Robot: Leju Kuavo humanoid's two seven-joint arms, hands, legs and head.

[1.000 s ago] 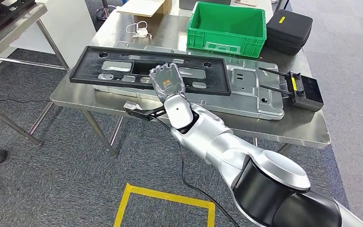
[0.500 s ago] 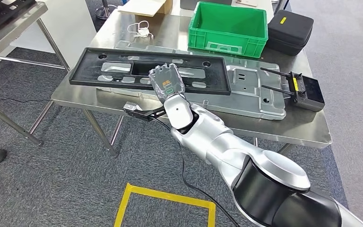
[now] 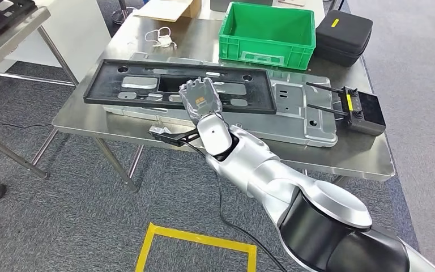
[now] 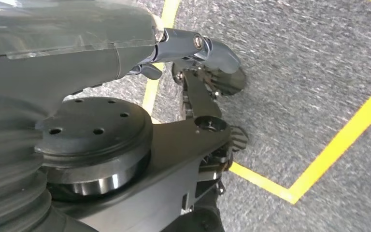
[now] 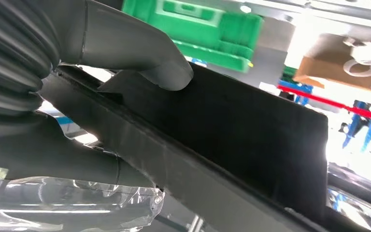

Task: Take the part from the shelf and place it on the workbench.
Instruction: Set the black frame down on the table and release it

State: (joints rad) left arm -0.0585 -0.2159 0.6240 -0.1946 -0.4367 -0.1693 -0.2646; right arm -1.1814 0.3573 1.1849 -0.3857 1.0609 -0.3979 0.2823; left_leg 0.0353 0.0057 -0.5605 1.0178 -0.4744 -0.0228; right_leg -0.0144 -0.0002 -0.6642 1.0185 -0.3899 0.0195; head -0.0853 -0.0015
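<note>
While the left hand (image 4: 193,48) hangs low over grey floor with yellow tape (image 4: 319,159), fingers curled and nothing in them, the work is all on the other side. Across the worktop (image 3: 368,156), the black part (image 3: 147,90) is held up above a silver panel (image 3: 300,113), its near edge pinched by the right hand (image 3: 201,99); the wrist view shows the thumb (image 5: 140,58) on top of the edge and fingers below. Behind stands a green crate (image 3: 266,31), with a black case (image 3: 342,34) and a controller (image 3: 362,110) further right. By my reading the placing step is not done yet: the part seems to be held clear of the panel. Next, the hand needs to keep its grip and carry the part on.
</note>
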